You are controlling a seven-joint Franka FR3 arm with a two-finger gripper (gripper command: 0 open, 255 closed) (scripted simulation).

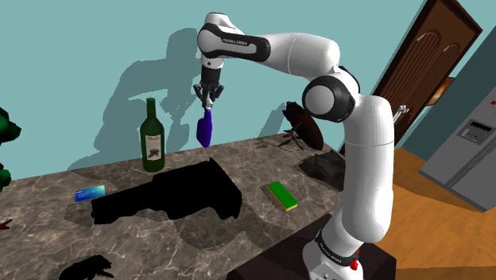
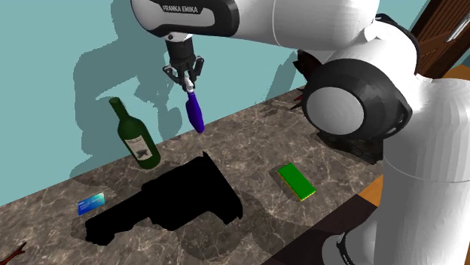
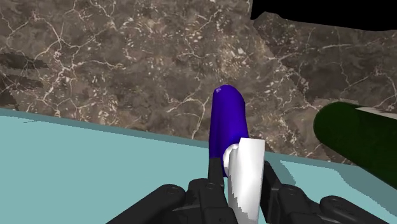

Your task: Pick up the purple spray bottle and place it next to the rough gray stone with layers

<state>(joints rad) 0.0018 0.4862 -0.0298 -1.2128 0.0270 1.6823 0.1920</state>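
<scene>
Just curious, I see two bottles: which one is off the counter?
The purple spray bottle: it hangs in the air, while the green wine bottle stands upright on the marble counter.

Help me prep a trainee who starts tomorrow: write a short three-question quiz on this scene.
1. True or false: the purple spray bottle stands on the counter.
2. What stands upright on the counter, to the shoulder view's left of the spray bottle? A) a green bottle B) a red mug C) a yellow bowl
3. Fill in: the gripper is ___ on the spray bottle's white top.

Key: 1 false, as it hangs in the air from the gripper; 2 A; 3 shut.
</scene>
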